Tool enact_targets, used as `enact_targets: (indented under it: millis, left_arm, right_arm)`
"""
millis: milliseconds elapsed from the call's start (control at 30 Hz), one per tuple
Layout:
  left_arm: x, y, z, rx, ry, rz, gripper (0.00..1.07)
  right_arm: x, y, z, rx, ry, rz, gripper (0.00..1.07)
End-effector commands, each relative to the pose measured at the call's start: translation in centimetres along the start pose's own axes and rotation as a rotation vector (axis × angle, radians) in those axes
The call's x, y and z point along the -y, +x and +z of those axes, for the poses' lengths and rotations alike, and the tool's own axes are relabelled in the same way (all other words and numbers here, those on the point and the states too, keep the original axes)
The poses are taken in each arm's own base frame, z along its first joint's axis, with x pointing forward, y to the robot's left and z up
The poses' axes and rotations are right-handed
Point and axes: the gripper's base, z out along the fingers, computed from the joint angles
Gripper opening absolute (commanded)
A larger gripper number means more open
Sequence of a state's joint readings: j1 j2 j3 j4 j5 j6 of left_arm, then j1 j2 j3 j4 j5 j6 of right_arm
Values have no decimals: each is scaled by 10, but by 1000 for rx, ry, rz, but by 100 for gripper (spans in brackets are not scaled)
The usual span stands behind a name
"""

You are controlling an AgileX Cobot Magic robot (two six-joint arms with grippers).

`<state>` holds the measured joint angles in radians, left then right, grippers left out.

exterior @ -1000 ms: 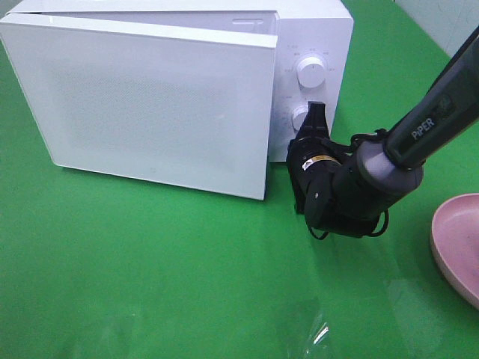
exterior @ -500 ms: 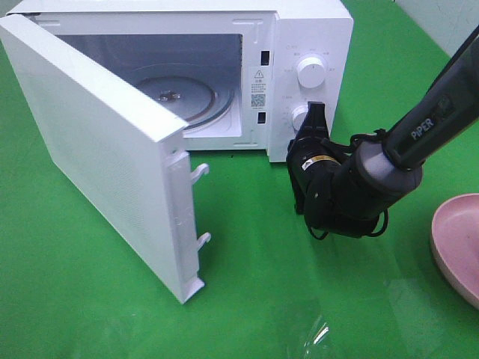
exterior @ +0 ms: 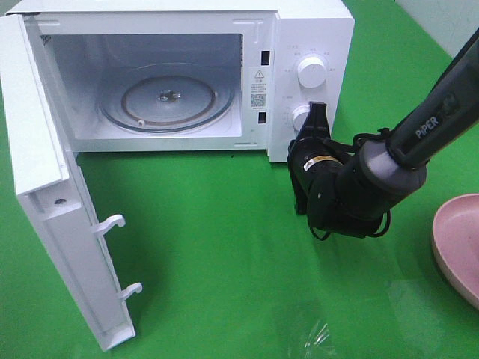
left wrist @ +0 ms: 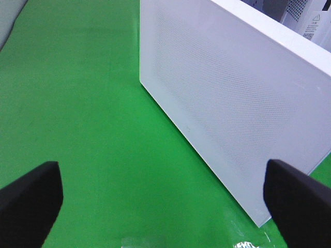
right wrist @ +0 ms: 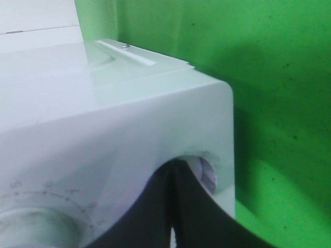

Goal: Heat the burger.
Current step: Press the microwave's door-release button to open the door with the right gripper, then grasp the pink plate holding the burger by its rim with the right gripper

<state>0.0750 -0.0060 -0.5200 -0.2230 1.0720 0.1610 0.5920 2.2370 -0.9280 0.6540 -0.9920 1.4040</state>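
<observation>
Microwave door (exterior: 67, 247) has swung wide, baring the turntable (exterior: 168, 97) for the unseen burger; right gripper (exterior: 317, 112) sits closed by the lower knob (exterior: 300, 118), left gripper (left wrist: 163, 204) spread empty.

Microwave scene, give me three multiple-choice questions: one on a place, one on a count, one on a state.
1. Relative to the microwave, the plate lies: A inside, B to its left, C to its right.
2. Knobs on the microwave: A one, B two, C four.
3. The door is: A shut, B wide open, C missing.
Answers: C, the plate sits at the high view's right edge; B, two are stacked on the front panel; B, the cavity shows fully.
</observation>
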Motion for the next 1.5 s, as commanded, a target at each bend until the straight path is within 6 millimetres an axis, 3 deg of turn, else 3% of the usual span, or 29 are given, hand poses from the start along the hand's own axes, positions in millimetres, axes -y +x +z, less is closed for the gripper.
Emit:
enact_targets:
  millis: [33,233,700,1133,1500]
  left_arm:
    - [1,2,-2,11,5,0,98]
    - [1,2,-2,11,5,0,98]
    - [1,2,-2,11,5,0,98]
    - [1,2,-2,11,5,0,98]
    - [1,2,-2,11,5,0,98]
  right_arm:
    - [-8,7,-1,-66,-59,-32,0]
    - [-8,3,-21,-130,61,-88,0]
    - [-21,-10,-57,-173,165,-266,0]
    - [-49,-5,-88,-400,227,-768,2]
    - [-55,-4,-112,-638,289,-1157,4]
